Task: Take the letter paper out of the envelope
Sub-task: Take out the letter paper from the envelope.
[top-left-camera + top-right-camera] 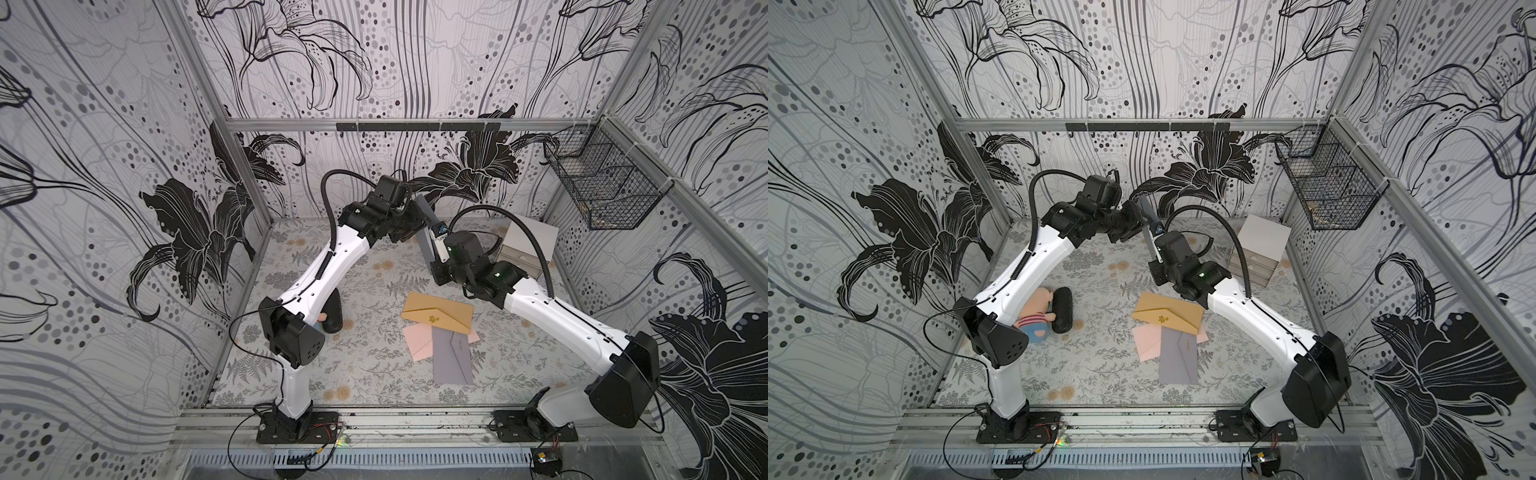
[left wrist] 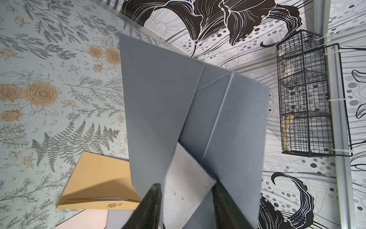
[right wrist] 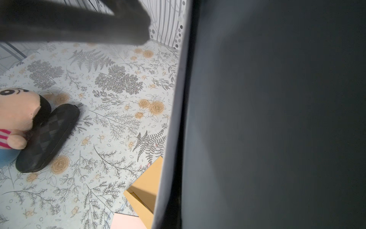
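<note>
**Q:** Where is the grey paper envelope (image 1: 424, 218) (image 1: 1146, 214)?

**A:** It is aloft over the far middle of the floral-print counter (image 1: 365, 374), standing on edge between the two arms with its flap open.

**Q:** And the white letter paper (image 2: 186, 178)?

**A:** It is inside the envelope. The left wrist view shows part of it at the open mouth.

**Q:** How do the hands stand?

**A:** The right hand (image 1: 432, 246) is pressed together on the envelope's lower part. The left hand (image 2: 187, 190) is spread, with a dark finger (image 2: 154, 202) on each side of the exposed sheet. Whether the fingers touch it cannot be told.

**Q:** What lies on the counter?

**A:** A tan paper envelope (image 1: 436, 316), a pink paper envelope (image 1: 417, 344) and a flat-lying grey envelope (image 1: 453, 359) overlap below the right arm. A plush doll (image 1: 1036, 318) lies touching a black oval slipper (image 1: 1063, 309) beside the left arm. A white drawer box (image 1: 528, 245) stands at the far right.
</note>
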Tool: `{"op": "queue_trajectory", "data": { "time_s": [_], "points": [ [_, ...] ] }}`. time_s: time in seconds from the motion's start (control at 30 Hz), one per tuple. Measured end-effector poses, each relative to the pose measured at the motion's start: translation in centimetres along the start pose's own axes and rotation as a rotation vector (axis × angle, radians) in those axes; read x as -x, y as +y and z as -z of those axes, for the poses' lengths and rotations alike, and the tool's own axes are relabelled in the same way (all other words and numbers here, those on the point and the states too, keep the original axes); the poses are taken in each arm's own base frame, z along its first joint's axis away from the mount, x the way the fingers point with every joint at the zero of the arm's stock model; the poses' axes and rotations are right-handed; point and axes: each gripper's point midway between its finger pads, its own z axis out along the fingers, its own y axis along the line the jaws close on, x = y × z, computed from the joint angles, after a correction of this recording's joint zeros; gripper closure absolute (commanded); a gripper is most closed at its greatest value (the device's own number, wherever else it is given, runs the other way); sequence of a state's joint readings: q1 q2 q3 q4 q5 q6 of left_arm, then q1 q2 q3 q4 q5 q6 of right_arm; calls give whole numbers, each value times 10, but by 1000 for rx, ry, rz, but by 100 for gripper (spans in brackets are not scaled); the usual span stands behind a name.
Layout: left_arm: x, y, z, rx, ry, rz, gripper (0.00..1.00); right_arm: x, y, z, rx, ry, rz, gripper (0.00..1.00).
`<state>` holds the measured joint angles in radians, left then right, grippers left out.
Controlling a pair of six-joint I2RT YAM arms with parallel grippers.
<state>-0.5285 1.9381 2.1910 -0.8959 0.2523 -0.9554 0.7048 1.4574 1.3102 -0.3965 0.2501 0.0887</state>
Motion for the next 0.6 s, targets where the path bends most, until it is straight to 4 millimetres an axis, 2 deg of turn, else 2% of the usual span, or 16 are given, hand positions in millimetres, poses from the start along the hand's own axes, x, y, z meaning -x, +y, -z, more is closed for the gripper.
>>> {"op": "queue_trajectory", "data": {
  "time_s": [0.33,0.6],
  "points": [
    [-3,8,-9,36,22,-21,78,-4,-1,-1,-8,7,3,100],
    [-1,12,-9,59,9,-42,100,-4,-1,-1,-8,7,2,100]
  ]
}}
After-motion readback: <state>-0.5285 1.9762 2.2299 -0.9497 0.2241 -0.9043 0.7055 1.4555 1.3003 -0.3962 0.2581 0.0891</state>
